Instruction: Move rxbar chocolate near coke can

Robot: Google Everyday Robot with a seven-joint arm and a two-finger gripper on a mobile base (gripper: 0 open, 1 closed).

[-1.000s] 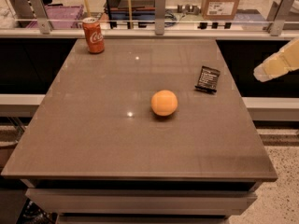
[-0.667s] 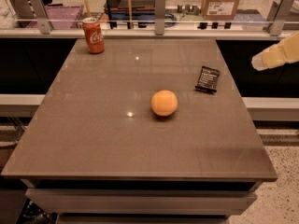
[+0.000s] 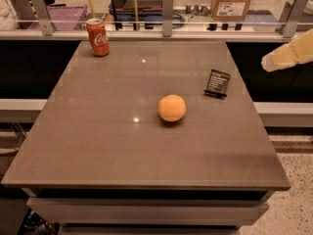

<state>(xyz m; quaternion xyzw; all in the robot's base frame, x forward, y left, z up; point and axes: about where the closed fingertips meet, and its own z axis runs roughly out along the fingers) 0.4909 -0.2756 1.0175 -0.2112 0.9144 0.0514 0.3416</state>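
The rxbar chocolate [image 3: 217,83] is a small flat black wrapper with white text, lying near the right edge of the grey table [image 3: 112,146]. The coke can [image 3: 98,37] stands upright at the table's far left corner. My gripper [image 3: 274,60] comes in from the right edge of the view as a pale yellowish shape, above and to the right of the bar, off the table's side and apart from the bar.
A round orange fruit [image 3: 171,107] lies near the table's middle, left of and nearer than the bar. A rail with metal posts [image 3: 167,8] runs behind the table's far edge. A cardboard box [image 3: 234,0] sits beyond it.
My gripper has moved only slightly, at about the same height, at the right edge of the view. The bar, can and orange have not moved.
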